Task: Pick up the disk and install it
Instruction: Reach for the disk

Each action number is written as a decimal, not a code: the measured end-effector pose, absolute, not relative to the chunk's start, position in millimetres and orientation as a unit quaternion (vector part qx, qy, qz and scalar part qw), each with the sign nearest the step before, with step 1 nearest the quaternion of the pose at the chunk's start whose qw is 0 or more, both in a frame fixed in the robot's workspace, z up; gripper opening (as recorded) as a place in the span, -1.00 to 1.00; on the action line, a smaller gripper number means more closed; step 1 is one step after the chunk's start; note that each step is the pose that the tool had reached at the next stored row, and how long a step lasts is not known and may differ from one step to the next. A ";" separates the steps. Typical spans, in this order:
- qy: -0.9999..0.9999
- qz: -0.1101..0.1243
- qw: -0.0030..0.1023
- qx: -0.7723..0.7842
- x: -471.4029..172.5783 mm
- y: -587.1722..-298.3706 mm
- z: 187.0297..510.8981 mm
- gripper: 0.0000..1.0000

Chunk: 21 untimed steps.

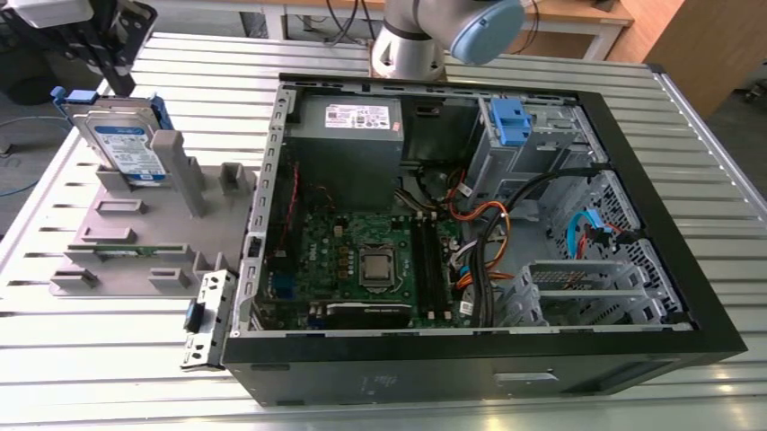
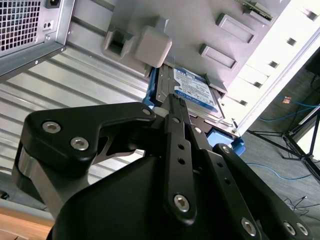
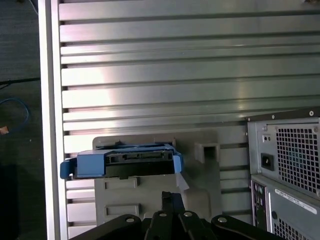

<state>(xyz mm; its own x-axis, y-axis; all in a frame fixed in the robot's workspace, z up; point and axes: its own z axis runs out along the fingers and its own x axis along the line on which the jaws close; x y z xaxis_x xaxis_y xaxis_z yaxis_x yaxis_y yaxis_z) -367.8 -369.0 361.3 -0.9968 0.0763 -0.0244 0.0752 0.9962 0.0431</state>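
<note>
Closest in both wrist views is the gripper (image 2: pixel 172 102), its black linkages folded inward. Its jaws look drawn together with no gap and nothing clamped between them. Their tips are poised just over the upper edge of the disk (image 2: pixel 192 90), though whether they touch it cannot be told. The disk stands upright on its edge in a slot of the grey holder (image 2: pixel 190 25), with its white-and-blue label showing and the blue carrier frame wrapping its sides. In the first wrist view it is seen end-on, as a blue bar with a dark connector strip. The holder is a flat moulded block with several posts and recesses. It lies on the slatted aluminium worktop (image 3: pixel 175 75) at the exterior view's left, just beside the open computer case (image 1: pixel 480 368), so the disk is outside the case. A narrow green board (image 1: pixel 114 238) sits in another of the holder's slots, nearer the camera in the exterior view. Inside the case the motherboard (image 1: pixel 359 242) lies flat with its processor socket (image 1: pixel 377 265) exposed. The grey power supply (image 1: pixel 348 126) stands at the far end, and a bundle of black and orange cables (image 1: pixel 480 220) runs toward the exterior view's right. Beyond them a blue latch (image 1: pixel 509 121) sits atop the metal drive cage (image 1: pixel 527 153). Farthest back, the arm (image 1: pixel 432 36) rises behind the case.
</note>
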 end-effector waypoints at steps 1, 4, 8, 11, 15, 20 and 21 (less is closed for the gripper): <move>0.999 0.021 0.013 0.038 -367.9 -368.5 360.6 -0.79; 0.999 0.021 0.013 0.038 -368.2 -366.4 359.2 -0.79; 0.999 0.021 0.013 0.038 -371.4 -361.8 357.5 -0.79; 0.999 0.021 0.013 0.038 -373.6 -360.6 356.7 -0.79; 0.999 0.021 0.013 0.038 -382.2 -359.4 355.0 -0.79; 0.999 0.020 0.013 0.038 -388.5 -357.2 351.5 -0.79; 0.999 0.020 0.013 0.038 -389.1 -357.0 351.1 -0.79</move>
